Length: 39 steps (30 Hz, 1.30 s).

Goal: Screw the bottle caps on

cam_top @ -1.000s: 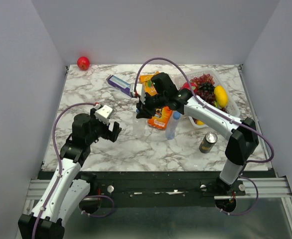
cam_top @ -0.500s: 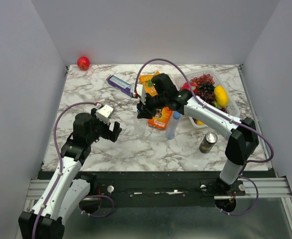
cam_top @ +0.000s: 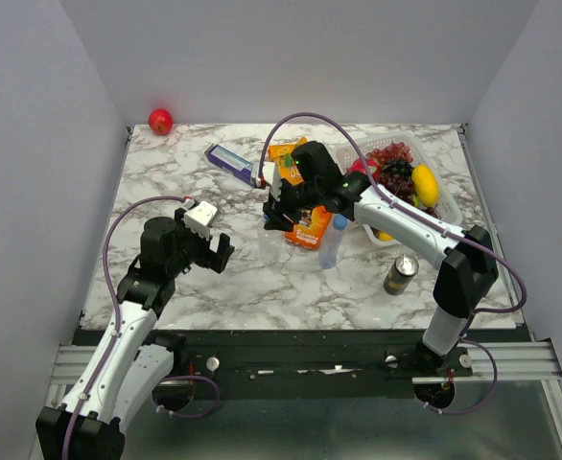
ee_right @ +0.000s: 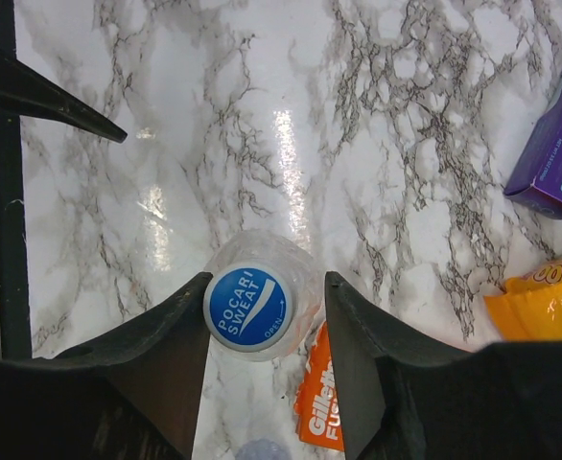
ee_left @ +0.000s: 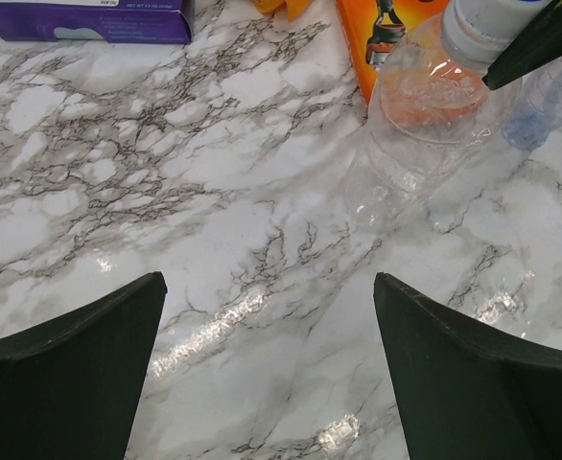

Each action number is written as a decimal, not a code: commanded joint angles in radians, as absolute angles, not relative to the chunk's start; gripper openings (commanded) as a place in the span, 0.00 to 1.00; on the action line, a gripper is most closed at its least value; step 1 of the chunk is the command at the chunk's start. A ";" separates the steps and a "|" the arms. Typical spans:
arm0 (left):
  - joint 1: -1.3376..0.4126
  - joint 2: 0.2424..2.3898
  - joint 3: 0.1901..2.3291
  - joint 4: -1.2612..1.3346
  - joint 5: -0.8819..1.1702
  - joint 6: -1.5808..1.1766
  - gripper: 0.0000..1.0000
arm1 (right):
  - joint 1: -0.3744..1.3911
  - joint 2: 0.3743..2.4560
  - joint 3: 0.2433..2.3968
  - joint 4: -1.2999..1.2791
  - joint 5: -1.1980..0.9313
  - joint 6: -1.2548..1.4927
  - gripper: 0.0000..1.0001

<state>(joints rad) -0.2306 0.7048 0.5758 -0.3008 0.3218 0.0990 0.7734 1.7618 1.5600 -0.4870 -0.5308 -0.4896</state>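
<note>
At the left of the top view the left tool [ee_left: 267, 287] hangs over the bare marble table [cam_top: 166, 182] with its jaws spread wide and nothing between them.

The bottle [ee_left: 415, 115] stands at the centre of the top view, just left of the orange packet [cam_top: 310, 230]. It is upright, its long axis vertical, its base on the table and its neck pointing straight up. The right wrist view therefore sees it end-on, with the blue cap [ee_right: 247, 309] as a full circle at lower centre.

The right tool [ee_right: 267, 278] straddles that cap from above. Its jaws stand apart: the left-hand finger is at the cap's edge and the right-hand one is clear of it, so nothing is clamped.

This looks like the tool letting go of the cap, about to leave it. To do it well, shift the tool until the cap sits midway between the fingers. Then open clear of the rim, keep the wrist in line with the upright axis, and back away without pressing sideways. The light, clear bottle has nothing bracing it and may spin or tip, so the idle left tool could steady its body.

Just right of the packet, a second bottle [cam_top: 330, 247] already carries a blue cap.
</note>
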 commanded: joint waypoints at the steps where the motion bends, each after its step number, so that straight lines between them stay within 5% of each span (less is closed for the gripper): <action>1: -0.224 0.707 0.569 -0.285 0.334 0.084 0.99 | 0.781 1.764 1.569 -0.472 -0.518 -0.488 0.59; 6: -0.222 0.712 0.565 -0.278 0.347 0.081 0.99 | 0.781 1.746 1.592 -0.503 -0.545 -0.480 0.69; 9: -0.224 0.715 0.560 -0.269 0.348 0.075 0.99 | 0.781 1.715 1.618 -0.531 -0.555 -0.459 0.99; 21: -0.201 0.730 0.543 -0.193 0.354 0.015 0.99 | 0.779 1.609 1.736 -0.673 -0.485 -0.370 1.00; 27: -0.193 0.749 0.561 -0.154 0.325 0.003 0.99 | 0.779 1.609 1.830 -0.703 -0.125 -0.207 1.00; 39: -0.147 0.799 0.620 -0.065 0.333 0.005 0.99 | 0.779 1.367 1.562 -0.609 0.212 -0.247 0.99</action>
